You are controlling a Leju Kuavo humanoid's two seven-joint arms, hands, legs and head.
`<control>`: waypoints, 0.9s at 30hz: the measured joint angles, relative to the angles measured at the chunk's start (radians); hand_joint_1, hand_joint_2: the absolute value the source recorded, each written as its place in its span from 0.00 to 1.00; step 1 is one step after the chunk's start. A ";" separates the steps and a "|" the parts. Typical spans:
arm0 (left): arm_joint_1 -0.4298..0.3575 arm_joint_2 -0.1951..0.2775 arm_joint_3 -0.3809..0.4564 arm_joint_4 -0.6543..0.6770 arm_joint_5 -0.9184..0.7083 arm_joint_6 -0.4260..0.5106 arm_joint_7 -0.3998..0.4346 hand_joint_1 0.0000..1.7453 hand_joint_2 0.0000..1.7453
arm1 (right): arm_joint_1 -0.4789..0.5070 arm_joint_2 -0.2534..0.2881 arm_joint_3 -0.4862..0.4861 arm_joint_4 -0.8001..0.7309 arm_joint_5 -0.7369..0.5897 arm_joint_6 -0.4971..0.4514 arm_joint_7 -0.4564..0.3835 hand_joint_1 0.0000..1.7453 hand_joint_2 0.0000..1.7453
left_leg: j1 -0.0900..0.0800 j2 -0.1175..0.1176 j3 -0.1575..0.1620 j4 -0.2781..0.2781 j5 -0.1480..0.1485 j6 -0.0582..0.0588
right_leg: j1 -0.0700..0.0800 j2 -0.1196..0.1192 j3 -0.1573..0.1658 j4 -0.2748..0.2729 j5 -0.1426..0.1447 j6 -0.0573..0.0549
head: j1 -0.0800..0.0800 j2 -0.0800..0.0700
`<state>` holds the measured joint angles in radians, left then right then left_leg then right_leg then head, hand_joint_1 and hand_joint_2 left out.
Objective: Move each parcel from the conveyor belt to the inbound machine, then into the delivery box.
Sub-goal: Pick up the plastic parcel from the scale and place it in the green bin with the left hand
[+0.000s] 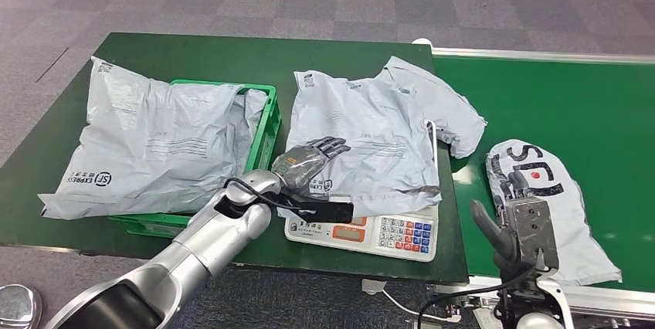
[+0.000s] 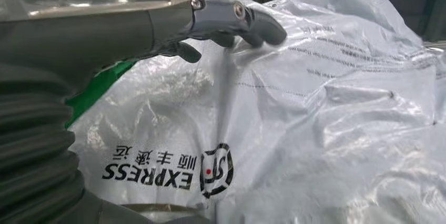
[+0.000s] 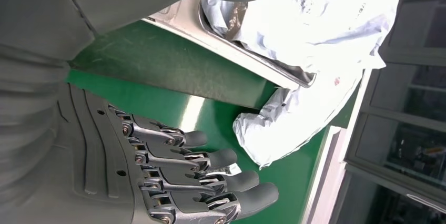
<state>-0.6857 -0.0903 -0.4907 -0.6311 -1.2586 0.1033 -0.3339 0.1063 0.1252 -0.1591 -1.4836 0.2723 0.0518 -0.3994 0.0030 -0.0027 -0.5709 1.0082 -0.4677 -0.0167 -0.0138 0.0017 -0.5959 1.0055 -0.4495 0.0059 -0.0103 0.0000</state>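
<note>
Grey plastic is crinkling under the left hand [image 1: 307, 161], whose fingers are lying spread and flat on the parcel [image 1: 371, 140] sitting on the inbound machine [image 1: 363, 232], a scale with a keypad at the near edge of the counter [image 1: 232, 59]. The left wrist view shows the thumb and fingertips [image 2: 263, 27] pressing on the film with nothing visibly pinched, so the hand is resting open on the bag rather than gripping it. The right hand [image 1: 519, 217] is hovering open, fingers straight and apart, over a second parcel [image 1: 552, 205] on the conveyor belt [image 1: 587, 105]; it is holding nothing.

The step in hand is probably lifting the weighed parcel toward the delivery box [image 1: 266, 124], the green crate at the left, where a large bag [image 1: 154, 140] is already lying across the top. To do it well, the left hand should gather a firm fold near the printed near edge, since the film is slack and slippery, and lift high enough to clear the crate wall.

The parcel on the scale is lying flat, its long axis running roughly from the near edge toward the far right, with another parcel lying behind it toward the belt side. The belt parcel's long axis is slanting from far left to near right.
</note>
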 joint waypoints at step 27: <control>-0.028 0.000 -0.068 0.101 0.081 -0.021 -0.019 1.00 1.00 | 0.002 -0.055 0.034 0.052 -0.039 -0.021 -0.024 0.00 1.00 | 0.000 -0.002 0.003 0.000 0.000 0.000 | 0.000 -0.002 0.005 0.000 0.000 0.000 | 0.000 0.000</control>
<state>-0.7142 -0.0904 -0.5587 -0.5304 -1.1778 0.0818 -0.3529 0.1086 0.0702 -0.1247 -1.4316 0.2331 0.0308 -0.4233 0.0028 -0.0045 -0.5675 1.0082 -0.4675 -0.0164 -0.0141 -0.0005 -0.5906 1.0054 -0.4495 0.0061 -0.0103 0.0000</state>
